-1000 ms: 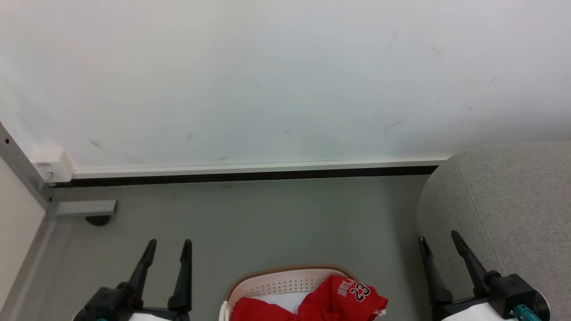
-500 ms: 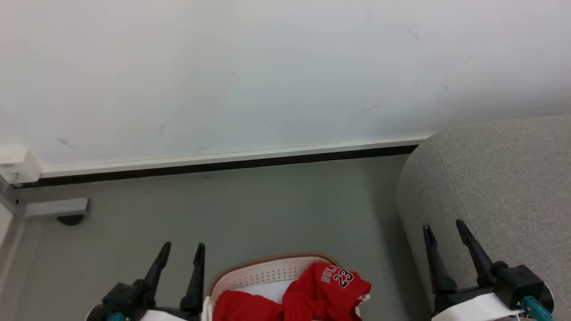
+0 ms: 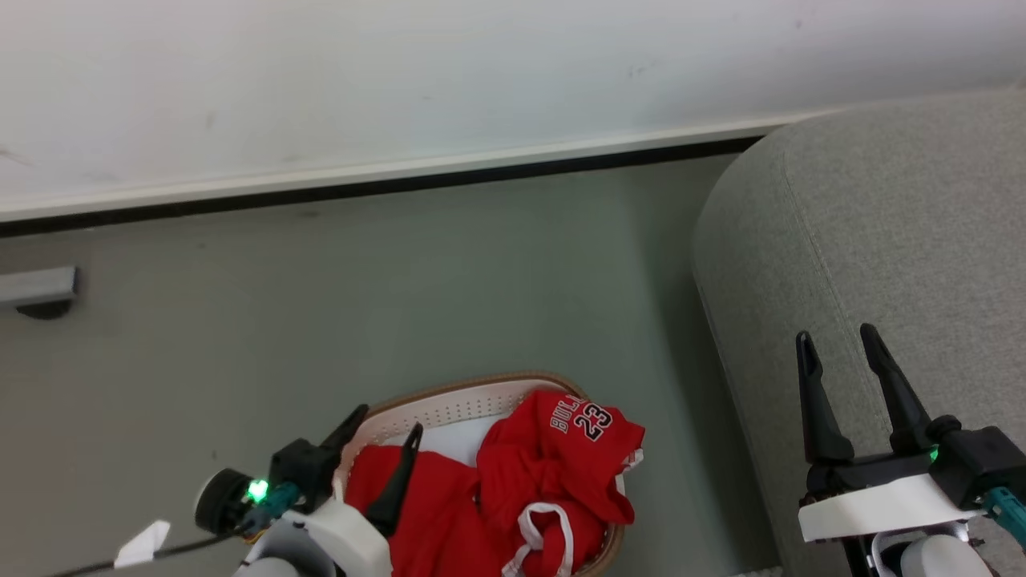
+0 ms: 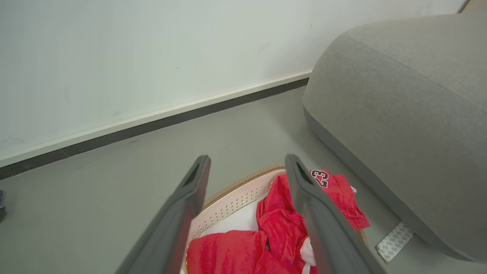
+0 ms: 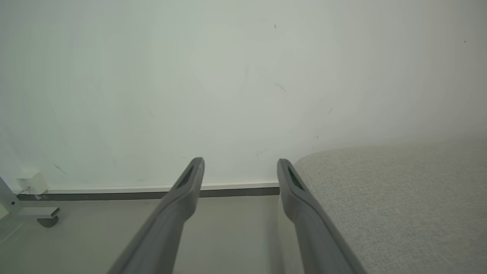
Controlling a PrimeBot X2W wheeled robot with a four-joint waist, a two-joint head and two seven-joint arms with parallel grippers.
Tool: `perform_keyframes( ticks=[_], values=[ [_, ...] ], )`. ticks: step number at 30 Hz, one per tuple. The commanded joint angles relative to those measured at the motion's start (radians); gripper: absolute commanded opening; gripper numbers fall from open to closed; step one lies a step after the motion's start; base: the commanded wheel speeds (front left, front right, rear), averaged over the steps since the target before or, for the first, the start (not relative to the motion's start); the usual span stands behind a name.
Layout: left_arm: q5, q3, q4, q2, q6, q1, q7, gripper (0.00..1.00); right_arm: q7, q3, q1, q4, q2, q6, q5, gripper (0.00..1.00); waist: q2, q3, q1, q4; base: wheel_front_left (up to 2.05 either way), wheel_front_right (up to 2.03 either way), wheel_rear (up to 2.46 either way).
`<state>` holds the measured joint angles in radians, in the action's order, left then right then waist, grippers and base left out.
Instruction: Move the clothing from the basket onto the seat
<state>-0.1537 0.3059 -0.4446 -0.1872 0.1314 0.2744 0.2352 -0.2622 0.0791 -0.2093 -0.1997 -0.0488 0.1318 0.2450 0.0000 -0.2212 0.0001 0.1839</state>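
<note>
While the left gripper (image 3: 388,420) hovers at the left rim of the basket (image 3: 481,381), its fingers stand apart and hold nothing. Directly ahead and to the right of those fingers, the clothing (image 3: 553,473) lies heaped inside the basket, with the lettered jersey (image 3: 589,421) draped toward the right rim. Further right, the right gripper (image 3: 834,333) sits over the rounded edge of the seat (image 3: 882,224), fingers likewise apart and empty, well clear of the basket.

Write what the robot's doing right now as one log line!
stage: before pickup | left gripper: open, by basket | right gripper: open, by seat | clothing: in basket, not held
</note>
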Motion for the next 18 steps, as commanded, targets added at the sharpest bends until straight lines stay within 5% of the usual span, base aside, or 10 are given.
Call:
perform_keyframes(
  ticks=[1, 18],
  values=[
    [-0.013, 0.039, -0.035, -0.03, -0.001, 0.036, -0.016, 1.0, -0.002, -0.006, -0.025, 0.012, -0.001, -0.002, 0.002, 1.0, 0.0, -0.062, -0.0001, 0.015, 0.0, 0.0, 0.0],
    [-0.166, 0.429, -0.331, -0.131, -0.001, 0.347, -0.167, 1.0, -0.002, -0.016, -0.11, 0.089, -0.001, -0.002, 0.069, 1.0, 0.0, -0.32, -0.0001, 0.084, 0.0, 0.0, 0.0]
  ],
)
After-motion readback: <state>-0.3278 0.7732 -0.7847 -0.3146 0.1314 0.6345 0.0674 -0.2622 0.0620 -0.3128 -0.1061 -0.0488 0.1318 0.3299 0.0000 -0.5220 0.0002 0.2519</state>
